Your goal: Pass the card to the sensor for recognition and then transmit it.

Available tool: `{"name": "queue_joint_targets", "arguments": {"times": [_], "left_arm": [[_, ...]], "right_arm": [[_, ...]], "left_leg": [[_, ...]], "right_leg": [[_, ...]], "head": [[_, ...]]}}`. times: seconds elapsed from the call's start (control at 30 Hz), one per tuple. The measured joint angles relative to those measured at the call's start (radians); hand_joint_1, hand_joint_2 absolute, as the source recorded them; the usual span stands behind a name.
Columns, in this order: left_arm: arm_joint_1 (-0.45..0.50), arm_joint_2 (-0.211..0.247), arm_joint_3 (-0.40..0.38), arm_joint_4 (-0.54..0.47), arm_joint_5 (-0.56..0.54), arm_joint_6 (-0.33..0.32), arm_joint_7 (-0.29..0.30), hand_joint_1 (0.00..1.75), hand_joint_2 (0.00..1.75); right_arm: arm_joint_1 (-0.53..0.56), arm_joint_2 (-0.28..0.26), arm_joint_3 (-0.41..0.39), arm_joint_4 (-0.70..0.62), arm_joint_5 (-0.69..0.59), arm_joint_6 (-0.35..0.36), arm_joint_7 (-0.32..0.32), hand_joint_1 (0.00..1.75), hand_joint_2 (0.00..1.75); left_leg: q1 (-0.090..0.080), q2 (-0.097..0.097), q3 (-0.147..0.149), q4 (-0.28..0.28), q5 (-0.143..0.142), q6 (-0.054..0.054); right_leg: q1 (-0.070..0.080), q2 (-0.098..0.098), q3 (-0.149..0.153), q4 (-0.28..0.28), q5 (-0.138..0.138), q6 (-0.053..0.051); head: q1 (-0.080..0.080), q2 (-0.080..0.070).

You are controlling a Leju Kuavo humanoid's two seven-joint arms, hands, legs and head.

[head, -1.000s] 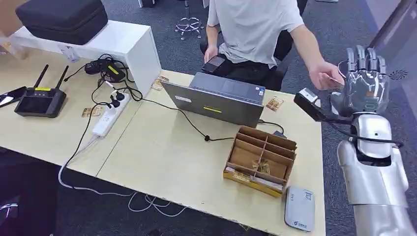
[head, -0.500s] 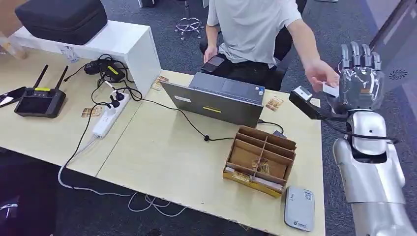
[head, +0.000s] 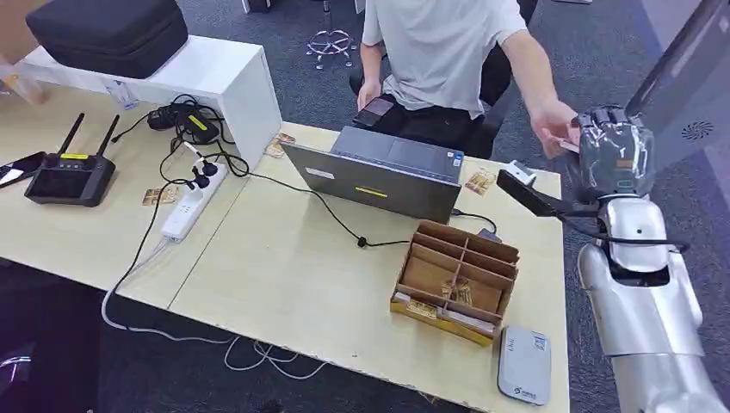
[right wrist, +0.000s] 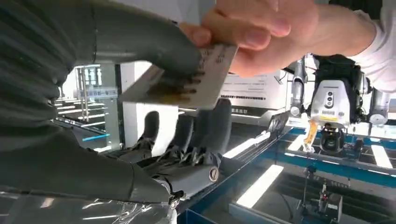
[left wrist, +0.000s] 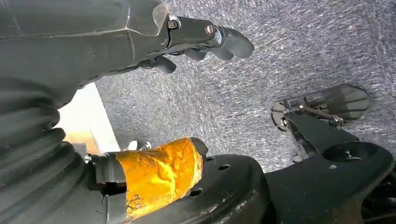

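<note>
Centrally, the cardboard box on the bench holds what appear to be cards; right hand and person's hand both pinch the card; left hand hangs empty, fingers apart.

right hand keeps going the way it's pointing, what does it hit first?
Likely the person's bare hand across the pale thin card that the silver right hand already touches; depth unclear.
</note>
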State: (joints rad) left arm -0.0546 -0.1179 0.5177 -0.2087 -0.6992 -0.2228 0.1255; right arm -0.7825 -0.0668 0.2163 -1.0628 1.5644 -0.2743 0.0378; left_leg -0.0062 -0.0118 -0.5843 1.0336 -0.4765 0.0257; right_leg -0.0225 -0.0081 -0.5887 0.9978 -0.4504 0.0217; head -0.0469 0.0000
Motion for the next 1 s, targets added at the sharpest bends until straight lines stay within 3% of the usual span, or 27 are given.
{"name": "queue_joint_targets", "arguments": {"times": [0.43,0.67,0.83,1.0], "left_arm": [[0.0,-0.001,0.014,0.001,0.0,-0.007,-0.002,0.0,1.75],[0.0,-0.001,0.017,0.001,-0.01,0.027,0.011,0.0,1.75],[-0.001,-0.005,0.027,0.001,-0.009,0.064,0.015,0.0,1.75],[0.001,-0.013,0.062,0.001,0.018,0.093,0.033,0.0,1.75]], "right_arm": [[-0.001,0.0,0.0,0.008,0.0,0.0,-0.008,1.75,1.75],[0.015,0.002,0.0,0.004,0.0,-0.021,-0.012,1.75,1.75],[0.081,0.003,-0.003,-0.044,0.0,-0.041,-0.028,1.75,1.75],[0.283,0.002,-0.037,-0.269,-0.03,-0.13,-0.104,1.75,1.75]], "left_leg": [[0.0,0.0,0.0,0.0,0.0,0.0],[0.0,0.0,0.0,0.0,0.0,0.0],[0.0,0.0,0.0,0.0,0.0,0.0],[0.0,-0.001,0.0,0.0,-0.001,0.0]], "right_leg": [[0.0,0.0,0.0,0.0,0.0,0.0],[0.0,0.0,0.0,0.0,0.0,0.0],[0.0,0.0,0.0,0.0,0.0,0.0],[0.0,-0.001,0.0,-0.002,-0.002,0.0]], "head": [[0.0,0.0],[0.0,0.0],[0.0,0.0],[0.0,0.0]]}}
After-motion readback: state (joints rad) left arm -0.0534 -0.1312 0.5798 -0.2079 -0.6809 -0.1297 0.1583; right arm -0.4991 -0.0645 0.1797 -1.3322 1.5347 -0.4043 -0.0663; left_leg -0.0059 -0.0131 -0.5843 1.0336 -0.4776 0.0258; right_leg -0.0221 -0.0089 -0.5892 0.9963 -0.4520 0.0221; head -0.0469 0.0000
